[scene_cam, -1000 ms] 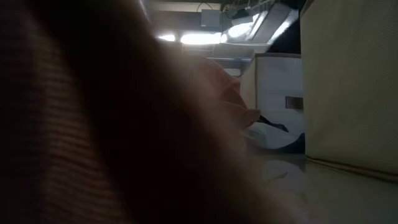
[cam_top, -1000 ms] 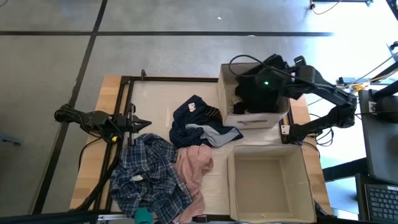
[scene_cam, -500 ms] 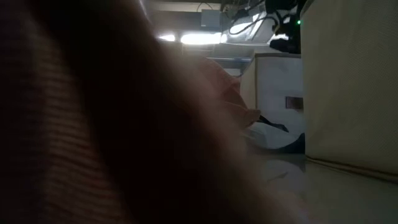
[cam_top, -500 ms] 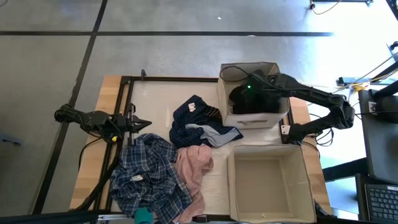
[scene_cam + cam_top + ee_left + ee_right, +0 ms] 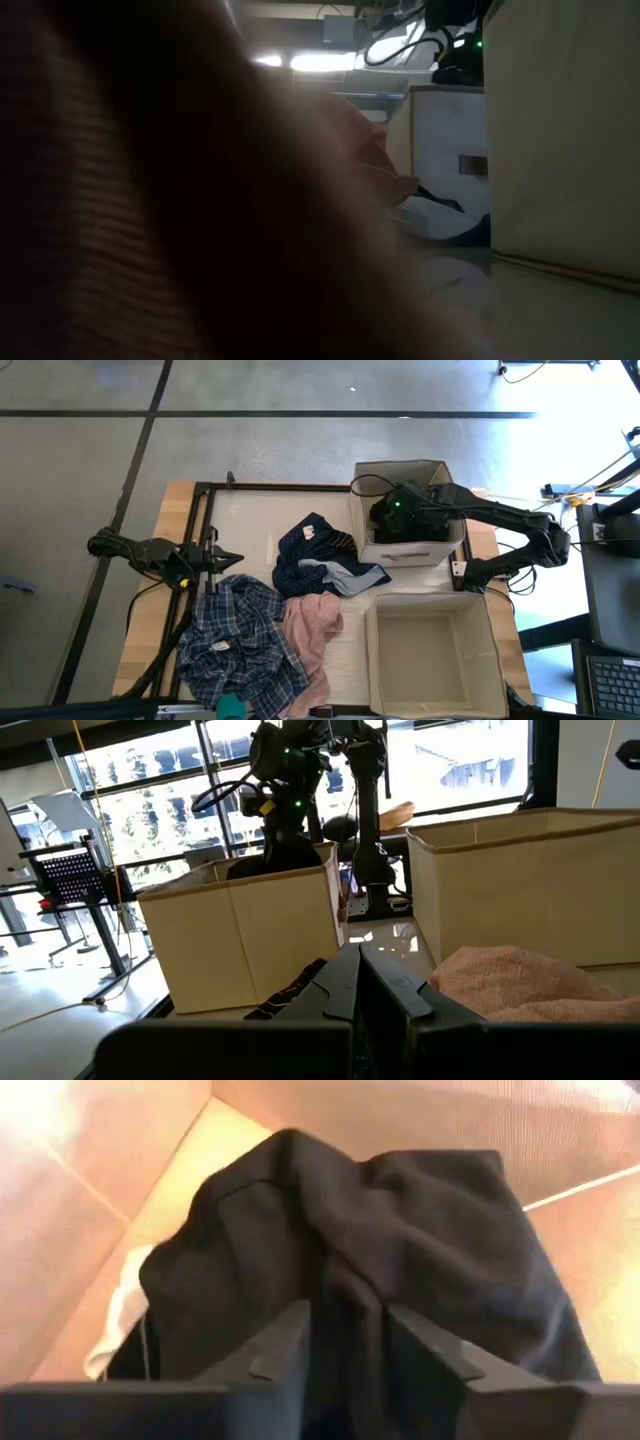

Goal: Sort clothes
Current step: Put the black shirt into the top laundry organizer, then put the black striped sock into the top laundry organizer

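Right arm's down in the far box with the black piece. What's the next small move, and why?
Probably lift the right gripper straight up out of the far box. Its fingers stand parted over the black garment, which lies on the box floor beside a white piece, so the drop looks done. The navy garment waits on the table.

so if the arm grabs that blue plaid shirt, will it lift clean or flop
Probably flop: the plaid shirt lies crumpled in loose folds, so it should drape from a pinch. It overlaps the pink garment, so it may drag that along. It looks light for its spread.
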`<state>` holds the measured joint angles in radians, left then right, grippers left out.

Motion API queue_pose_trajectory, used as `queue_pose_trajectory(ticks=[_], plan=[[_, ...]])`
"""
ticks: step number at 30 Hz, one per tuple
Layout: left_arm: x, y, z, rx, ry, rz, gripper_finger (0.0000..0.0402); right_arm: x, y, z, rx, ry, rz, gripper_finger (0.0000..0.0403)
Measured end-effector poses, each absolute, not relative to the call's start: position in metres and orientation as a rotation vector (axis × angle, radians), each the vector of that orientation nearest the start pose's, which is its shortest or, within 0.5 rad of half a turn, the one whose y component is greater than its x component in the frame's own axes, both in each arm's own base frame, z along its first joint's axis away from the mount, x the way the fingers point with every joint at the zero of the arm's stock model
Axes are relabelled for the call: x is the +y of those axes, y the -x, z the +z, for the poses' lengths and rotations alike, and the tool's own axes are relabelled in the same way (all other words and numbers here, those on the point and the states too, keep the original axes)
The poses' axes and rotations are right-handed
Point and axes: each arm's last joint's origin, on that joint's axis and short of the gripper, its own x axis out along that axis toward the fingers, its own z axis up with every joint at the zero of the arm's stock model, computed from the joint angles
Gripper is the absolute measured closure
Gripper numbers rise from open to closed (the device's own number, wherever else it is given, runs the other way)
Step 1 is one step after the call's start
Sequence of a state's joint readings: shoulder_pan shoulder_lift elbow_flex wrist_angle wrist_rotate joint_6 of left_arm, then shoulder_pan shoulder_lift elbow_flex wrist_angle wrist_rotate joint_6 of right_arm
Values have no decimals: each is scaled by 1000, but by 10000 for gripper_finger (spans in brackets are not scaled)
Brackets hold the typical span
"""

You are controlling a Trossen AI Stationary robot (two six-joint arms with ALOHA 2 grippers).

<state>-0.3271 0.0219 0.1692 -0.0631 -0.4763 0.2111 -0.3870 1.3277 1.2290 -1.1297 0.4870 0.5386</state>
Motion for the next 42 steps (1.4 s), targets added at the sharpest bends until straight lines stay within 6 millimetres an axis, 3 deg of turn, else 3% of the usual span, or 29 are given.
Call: queue_pose_trajectory(ticks=[5, 9, 18, 24, 32, 37, 42], plan=[[-14, -83, 212, -61, -177, 157, 400, -100, -212, 338, 1014, -398, -1021, 208], [-14, -83, 213, -62, -179, 157, 400, -93, -218, 369, 876, -459, -945, 186], [-14, -83, 212, -61, -173, 156, 400, -50, -273, 396, 518, -293, -609, 182], [-14, -83, 212, -61, -174, 156, 400, -21, -317, 379, 490, -162, -454, 182], [-14, -83, 212, -60, -176, 156, 400, -9, -369, 322, 641, -18, -385, 182], [-14, -83, 212, -60, -177, 156, 400, -9, -389, 281, 798, 101, -307, 182], [-14, -83, 212, -60, -180, 156, 400, -10, -394, 248, 976, 202, -300, 182]])
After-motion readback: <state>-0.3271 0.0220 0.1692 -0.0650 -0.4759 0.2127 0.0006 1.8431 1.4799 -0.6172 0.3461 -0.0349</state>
